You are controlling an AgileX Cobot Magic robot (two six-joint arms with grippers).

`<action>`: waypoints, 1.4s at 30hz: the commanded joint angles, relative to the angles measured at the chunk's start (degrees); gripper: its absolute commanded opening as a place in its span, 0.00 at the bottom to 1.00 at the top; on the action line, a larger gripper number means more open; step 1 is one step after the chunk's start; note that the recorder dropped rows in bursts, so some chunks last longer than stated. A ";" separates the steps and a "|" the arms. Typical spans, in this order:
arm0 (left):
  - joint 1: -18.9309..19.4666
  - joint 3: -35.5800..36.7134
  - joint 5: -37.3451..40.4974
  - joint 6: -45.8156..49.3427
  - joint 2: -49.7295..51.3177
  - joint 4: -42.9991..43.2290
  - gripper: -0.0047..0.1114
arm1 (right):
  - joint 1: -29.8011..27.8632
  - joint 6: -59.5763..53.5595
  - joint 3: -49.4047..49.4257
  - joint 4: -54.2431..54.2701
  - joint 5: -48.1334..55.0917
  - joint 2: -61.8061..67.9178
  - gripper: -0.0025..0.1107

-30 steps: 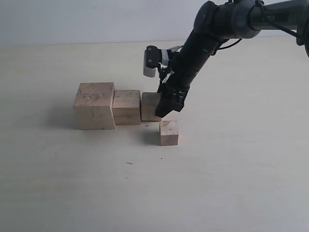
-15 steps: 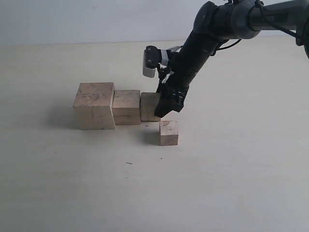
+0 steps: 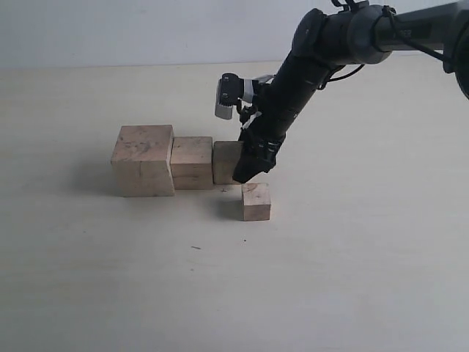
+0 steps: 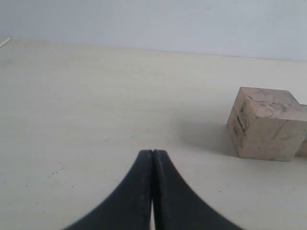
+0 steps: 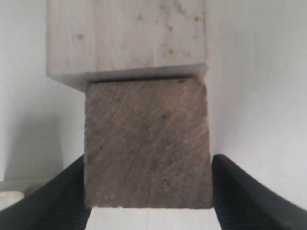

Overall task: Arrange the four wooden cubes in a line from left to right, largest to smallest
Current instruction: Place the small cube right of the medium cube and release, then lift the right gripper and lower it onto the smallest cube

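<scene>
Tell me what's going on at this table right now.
The right gripper is letting go of the third-largest cube, which sits at the right end of a row, right beside the second cube, with the largest cube at the left end. The smallest cube stands apart in front of the row, not yet lined up. The left gripper is shut on nothing, away from the cubes.

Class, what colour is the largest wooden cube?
The large pale-tan raw-wood cube has faint dark smudges; left wrist view shows it best.
</scene>
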 commanded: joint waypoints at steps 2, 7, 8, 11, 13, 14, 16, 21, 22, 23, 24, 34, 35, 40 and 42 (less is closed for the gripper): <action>0.28 0.15 -0.68 0.07 -0.30 0.07 0.04 | 0.05 2.56 0.13 0.64 0.05 -3.08 0.60; 0.28 0.15 -0.68 0.07 -0.30 0.07 0.04 | 0.05 8.43 0.13 -1.59 3.71 -5.36 0.60; 0.28 0.15 -0.68 0.07 -0.30 0.07 0.04 | 0.05 9.47 0.13 -1.97 4.85 -5.90 0.60; 0.28 0.15 -0.68 0.07 -0.30 0.07 0.04 | 0.05 12.98 0.13 -3.83 6.54 -7.38 0.59; 0.28 0.15 -0.68 0.07 -0.30 0.07 0.04 | 0.05 16.36 0.13 -5.60 7.56 -8.66 0.59; 0.28 0.15 -0.68 0.07 -0.30 0.07 0.04 | 0.05 18.37 0.13 -6.76 8.44 -9.25 0.59; 0.28 0.15 -0.68 0.07 -0.30 0.07 0.04 | 0.05 21.24 0.13 -8.77 10.72 -10.35 0.57; 0.28 0.15 -0.68 0.07 -0.30 0.07 0.04 | 0.05 22.70 0.13 -10.25 11.31 -13.61 0.42; 0.28 0.15 -0.68 0.07 -0.30 0.07 0.04 | 0.05 23.08 0.13 -10.18 11.31 -14.39 0.40; 0.28 0.15 -0.68 0.07 -0.30 0.07 0.04 | 0.05 23.59 0.13 -10.18 11.31 -15.18 0.39; 0.28 0.15 -0.68 0.07 -0.30 0.07 0.04 | 0.05 25.14 0.13 -10.18 11.31 -15.97 0.37; 0.28 0.15 -0.68 0.07 -0.30 0.07 0.04 | 0.05 36.41 0.22 -13.05 11.31 -20.00 0.02; 0.28 0.15 -0.68 0.07 -0.30 0.07 0.04 | 0.05 37.34 0.82 -12.91 11.31 -20.36 0.02; 0.28 0.15 -0.68 0.07 -0.30 0.07 0.04 | -0.10 38.08 9.60 -13.62 11.31 -24.86 0.02; 0.28 0.15 -0.68 0.07 -0.30 0.07 0.04 | -0.10 38.37 14.73 -13.51 10.79 -28.10 0.02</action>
